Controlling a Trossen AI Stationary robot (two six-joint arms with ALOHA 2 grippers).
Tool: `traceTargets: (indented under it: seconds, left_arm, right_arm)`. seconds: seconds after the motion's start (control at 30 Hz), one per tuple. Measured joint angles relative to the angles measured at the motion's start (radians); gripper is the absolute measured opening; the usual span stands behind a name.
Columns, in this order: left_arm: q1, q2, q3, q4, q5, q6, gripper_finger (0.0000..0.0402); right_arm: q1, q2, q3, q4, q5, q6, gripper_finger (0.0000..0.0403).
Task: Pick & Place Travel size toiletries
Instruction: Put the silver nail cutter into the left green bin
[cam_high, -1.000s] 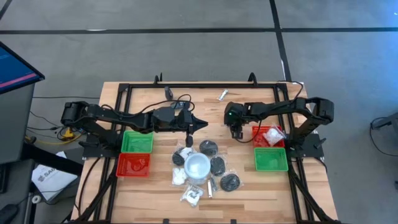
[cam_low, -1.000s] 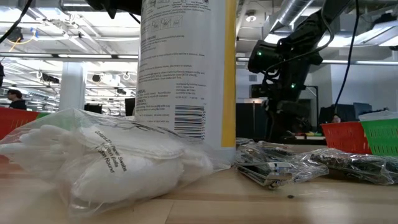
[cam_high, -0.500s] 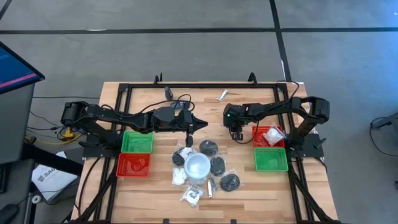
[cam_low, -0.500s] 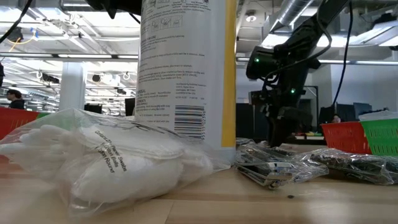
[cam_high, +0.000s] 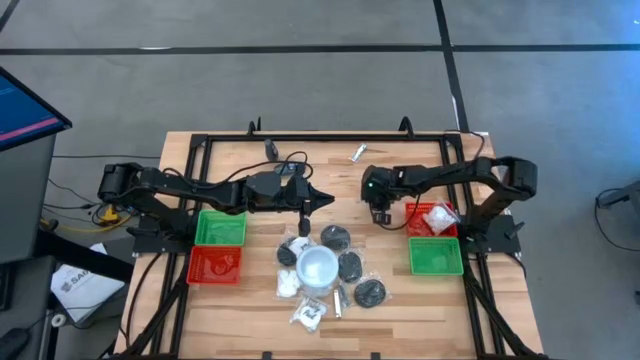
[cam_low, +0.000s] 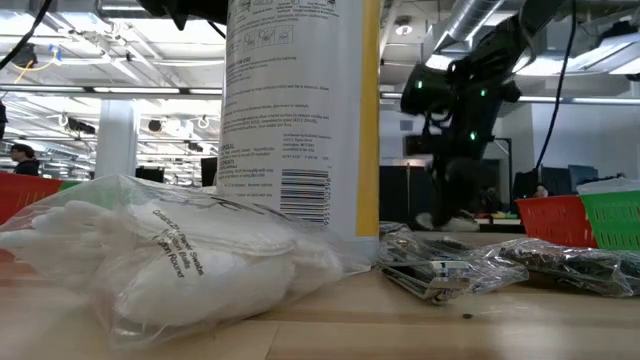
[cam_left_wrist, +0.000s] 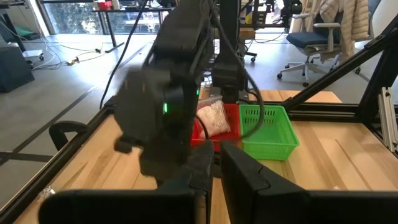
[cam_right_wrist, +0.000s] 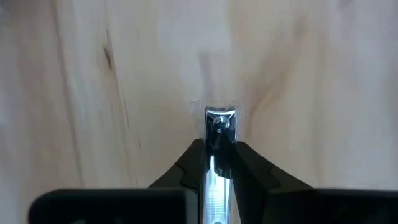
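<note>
While the left gripper (cam_high: 322, 199) is waiting shut, the right gripper (cam_high: 380, 215) is clamping a thin silvery metal stick (cam_right_wrist: 219, 134) over bare wood, probably needing transfer to the left gripper.

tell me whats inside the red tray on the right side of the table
The red tray holds a white piece in a clear wrapper, also seen heaped in it from the left wrist view. Anything beneath that wrapper is covered.
</note>
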Motion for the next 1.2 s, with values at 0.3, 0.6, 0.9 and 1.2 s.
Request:
traceTargets:
  seconds: [0.3,0.6,0.9,1.2]
  left_arm:
    - [0.001,0.000,0.000,0.000,0.000,0.000,0.0021]
    - [0.001,0.000,0.000,0.001,0.000,0.000,0.0021]
    - [0.001,0.000,0.000,0.010,0.000,-0.003,0.0032]
    - [0.001,0.000,0.000,0.018,-0.035,-0.003,0.0111]
  right_arm:
    - [0.038,-0.179,0.001,0.023,-0.004,0.071,0.0043]
    - [0.125,-0.339,0.003,0.177,-0.044,0.098,0.0043]
    - [0.188,-0.404,0.004,0.326,-0.055,0.116,0.0043]
    - [0.204,-0.403,0.004,0.435,-0.055,0.116,0.0043]
